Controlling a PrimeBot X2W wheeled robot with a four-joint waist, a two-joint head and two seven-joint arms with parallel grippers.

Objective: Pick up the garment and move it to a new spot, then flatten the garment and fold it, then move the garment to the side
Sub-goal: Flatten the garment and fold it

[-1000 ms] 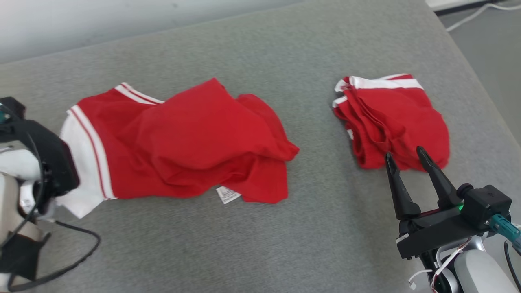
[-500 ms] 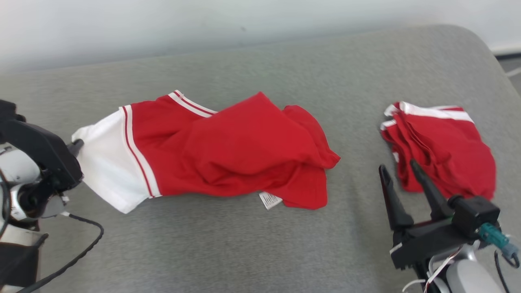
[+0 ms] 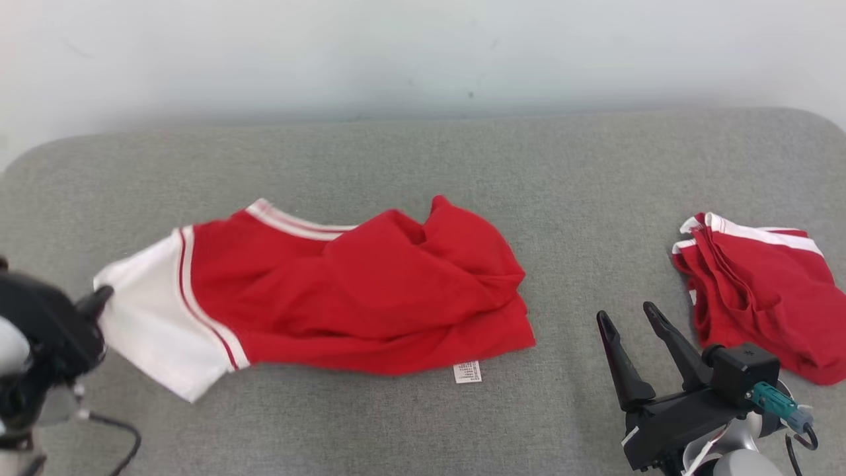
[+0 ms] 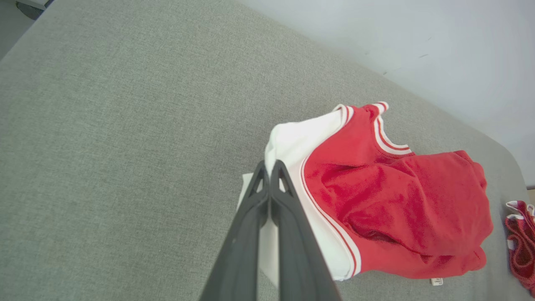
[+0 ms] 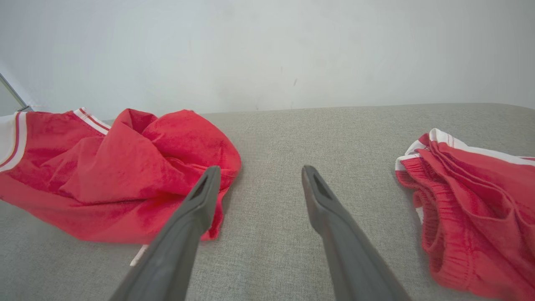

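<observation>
The left gripper [image 4: 269,165] stays clamped on the white sleeve [image 3: 152,311]; the right gripper [image 3: 626,314] stands apart, empty. Over the last second the sleeve has drawn taut leftward and the red shirt [image 3: 370,291] has bunched mid-cushion [image 3: 423,165]. Relocation is judged under way, flattening pending.

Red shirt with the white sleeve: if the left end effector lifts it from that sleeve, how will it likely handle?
Probably floppy: the red shirt lies in soft rumpled folds, so it should sag and drape. Likely light: the shut left end effector holds it by the white sleeve alone. It may drag on the textured grey surface.
</observation>
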